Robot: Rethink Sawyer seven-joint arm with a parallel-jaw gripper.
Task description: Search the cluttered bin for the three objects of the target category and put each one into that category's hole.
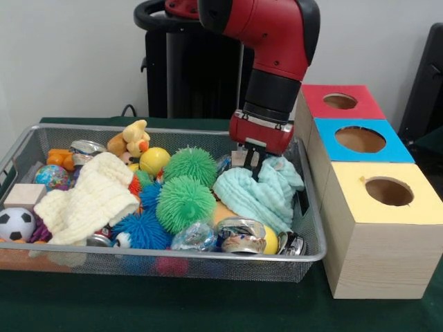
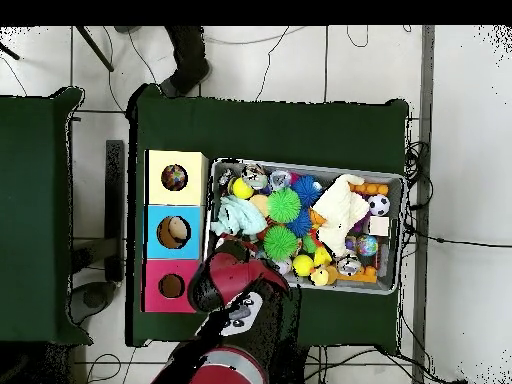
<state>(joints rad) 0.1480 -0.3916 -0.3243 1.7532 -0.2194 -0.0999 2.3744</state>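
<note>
Currently: gripper (image 1: 252, 160) at frame centre, lowered onto pale green cloth (image 1: 259, 195) in wire bin's (image 1: 173, 263) right end, fingers apparently pinching a fold, likely to lift it toward boxes at right; yellow box (image 1: 377, 228) nearest.

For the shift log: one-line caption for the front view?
Sawyer gripper lowered onto the mint cloth in the cluttered wire bin, beside three colour-topped hole boxes.

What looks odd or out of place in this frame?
Little stands out. The crushed cans at the bin's front edge are dented, and the mint cloth lies crumpled under the hand. Nothing has spilled outside the bin; the boxes sit in line.
</note>
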